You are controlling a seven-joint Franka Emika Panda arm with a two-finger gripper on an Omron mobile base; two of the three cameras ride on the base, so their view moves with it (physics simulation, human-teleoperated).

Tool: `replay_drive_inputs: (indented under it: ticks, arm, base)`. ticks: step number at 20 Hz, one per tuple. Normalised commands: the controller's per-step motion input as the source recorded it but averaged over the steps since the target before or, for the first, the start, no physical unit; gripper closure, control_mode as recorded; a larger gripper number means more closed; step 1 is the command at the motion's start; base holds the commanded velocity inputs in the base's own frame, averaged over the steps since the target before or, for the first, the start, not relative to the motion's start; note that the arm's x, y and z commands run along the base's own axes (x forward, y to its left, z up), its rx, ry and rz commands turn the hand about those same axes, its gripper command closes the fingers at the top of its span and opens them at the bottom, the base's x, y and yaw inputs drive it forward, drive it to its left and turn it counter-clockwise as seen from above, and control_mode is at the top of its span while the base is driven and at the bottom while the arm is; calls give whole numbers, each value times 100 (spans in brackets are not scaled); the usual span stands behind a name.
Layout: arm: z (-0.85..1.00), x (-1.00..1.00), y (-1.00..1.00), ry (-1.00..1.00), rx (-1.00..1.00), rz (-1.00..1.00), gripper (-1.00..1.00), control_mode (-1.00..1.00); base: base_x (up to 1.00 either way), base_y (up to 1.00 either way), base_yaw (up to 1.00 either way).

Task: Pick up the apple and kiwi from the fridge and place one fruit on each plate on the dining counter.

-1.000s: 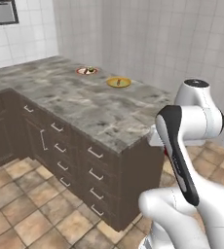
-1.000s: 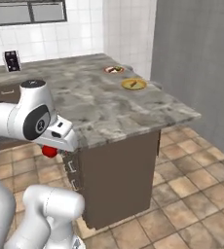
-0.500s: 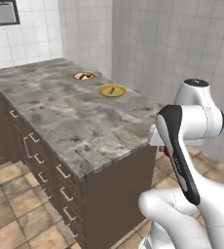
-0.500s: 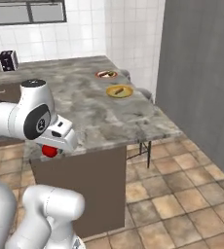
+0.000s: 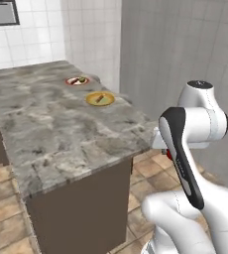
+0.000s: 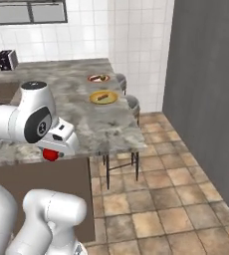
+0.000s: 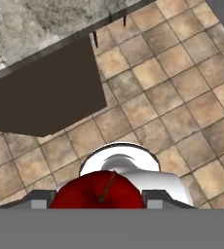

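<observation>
One apple (image 7: 99, 190): glossy deep red, round, brown stem facing my camera; no clear long axis.
My gripper (image 7: 99, 197): fingers closed on the apple, held beside the dining counter (image 5: 61, 129) end, above the tiled floor (image 7: 182, 87).
Two plates: yellow plate (image 5: 100, 98) nearer, red-rimmed plate (image 5: 78, 80) beyond.
Two stools (image 6: 132, 103): at the counter's far side.

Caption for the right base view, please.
Gripper carries the apple beside the dining counter, yellow plate and red-rimmed plate ahead.

White tiled walls (image 6: 136, 40), terracotta floor (image 6: 176, 199)
</observation>
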Motion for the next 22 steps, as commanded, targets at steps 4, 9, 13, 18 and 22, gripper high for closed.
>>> replay_drive_inputs:
  ticks: [4, 9, 13, 18, 22]
  arm:
    - [0, 0, 0, 0, 0, 0, 100, 100]
    - [0, 0, 0, 0, 0, 0, 100, 100]
    - [0, 0, 0, 0, 0, 0, 100, 100]
    - [0, 0, 0, 0, 0, 0, 100, 100]
    - [0, 0, 0, 0, 0, 0, 100, 100]
  base:
    - [24, -100, 31]
    - [27, -100, 37]
    - [51, -100, 41]
    - [59, -100, 49]
    - [63, -100, 53]
